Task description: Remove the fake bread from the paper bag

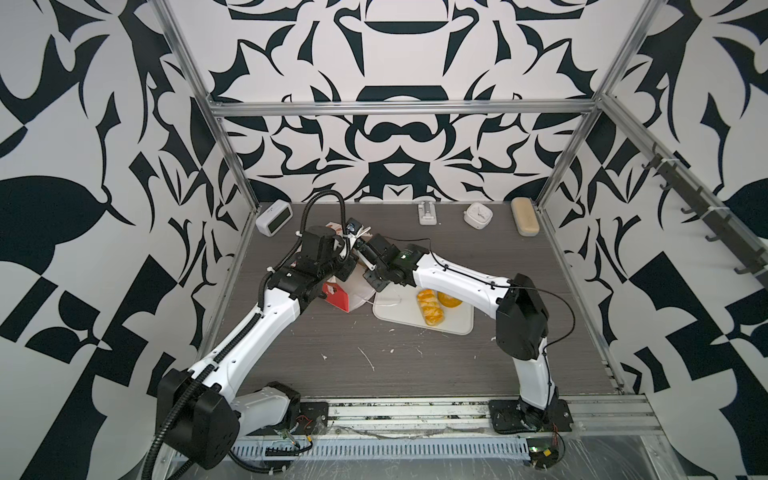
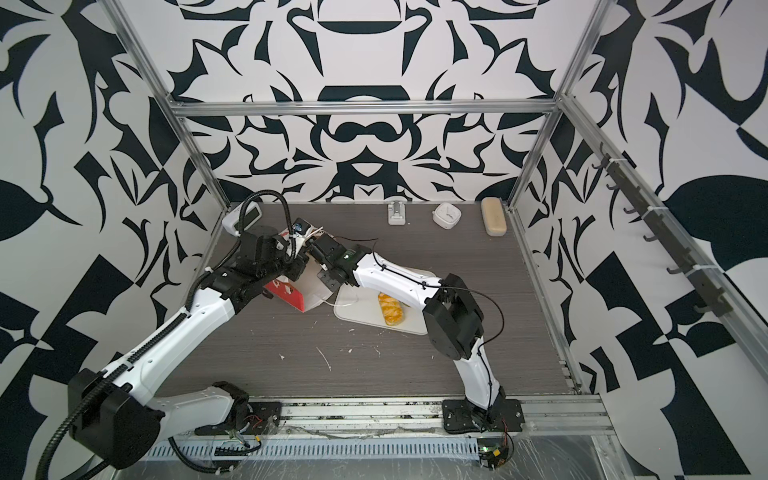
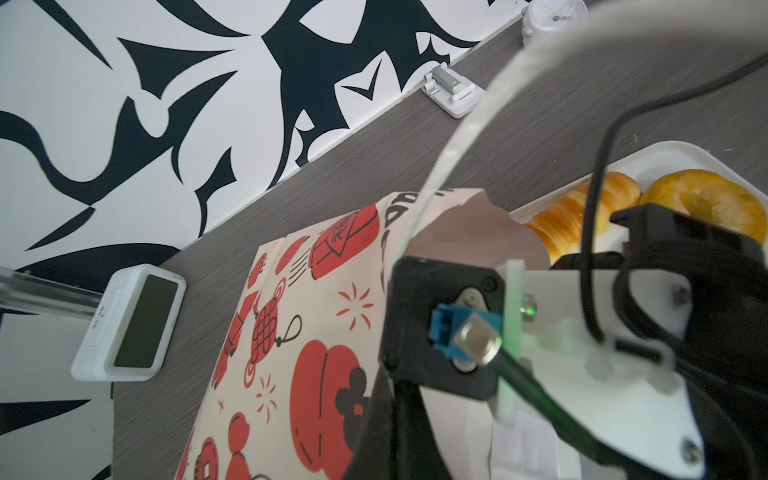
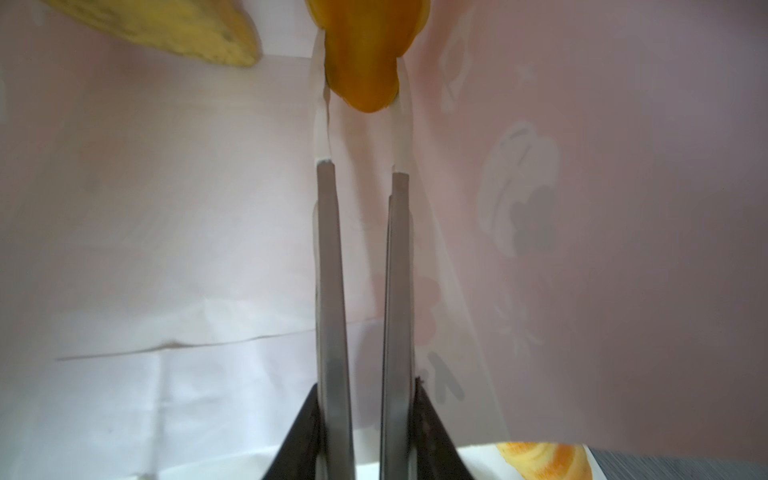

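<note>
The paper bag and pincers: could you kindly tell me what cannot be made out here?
Left pincer: jaws hidden by the arms, both top views.
Pastry in right pincer: cut off by right wrist view's edge; type unclear.
Paper bag interior: blocked by arms, top views.

Both top views look steeply down from high above the front edge of the grey wood-grain table [image 1: 415, 361] [image 2: 374, 361], far enough back to take in both arms and the patterned walls. They share nearly everything, shifted slightly sideways.

The left wrist camera looks closely over the red-and-white printed paper bag [image 3: 291, 332] toward the flat white plastic tray [image 3: 665, 151], which both top views also show.

The right wrist camera sits just behind the right gripper [image 4: 360, 83]. It looks along the held pincers' long grey arms [image 4: 332, 291] into the bag's white inside, very near the glossy orange-yellow toy pastry [image 4: 365, 50] between their tips.
</note>
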Robot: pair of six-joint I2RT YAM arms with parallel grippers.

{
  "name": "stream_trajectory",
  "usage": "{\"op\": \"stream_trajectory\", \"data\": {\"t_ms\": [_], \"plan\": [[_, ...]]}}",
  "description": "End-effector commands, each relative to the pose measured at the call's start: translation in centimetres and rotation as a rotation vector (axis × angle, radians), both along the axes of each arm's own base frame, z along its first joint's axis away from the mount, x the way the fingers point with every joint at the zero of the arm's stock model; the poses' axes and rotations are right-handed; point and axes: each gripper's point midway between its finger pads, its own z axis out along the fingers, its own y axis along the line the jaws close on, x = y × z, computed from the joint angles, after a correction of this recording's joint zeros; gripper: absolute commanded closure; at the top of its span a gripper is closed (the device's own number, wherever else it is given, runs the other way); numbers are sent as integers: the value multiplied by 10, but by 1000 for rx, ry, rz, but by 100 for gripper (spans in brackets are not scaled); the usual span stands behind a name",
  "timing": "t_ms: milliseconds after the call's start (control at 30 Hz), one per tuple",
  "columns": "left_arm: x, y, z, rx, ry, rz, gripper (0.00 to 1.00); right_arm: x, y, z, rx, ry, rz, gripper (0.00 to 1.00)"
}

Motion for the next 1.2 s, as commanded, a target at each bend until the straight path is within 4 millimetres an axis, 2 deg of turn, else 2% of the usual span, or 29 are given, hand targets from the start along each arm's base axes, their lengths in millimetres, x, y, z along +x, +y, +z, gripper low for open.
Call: {"op": "stream_trajectory", "data": {"t_ms": [0, 100, 533, 900, 1167], "plan": [[-4, -7, -1, 11, 26, -40, 100, 7, 20, 48, 153, -15, 2, 73], [-2, -5, -1, 21, 21, -31, 100, 0, 16, 48, 171, 45, 11, 73], [9, -1, -5, 45, 5, 16, 100, -40, -39, 56, 243, 211, -11, 74], [15, 6, -4, 60, -20, 64, 100, -92, -57, 70, 622, 512, 70, 75], [17, 9, -5, 61, -29, 82, 100, -129, -75, 96, 820, 593, 147, 75]]}}
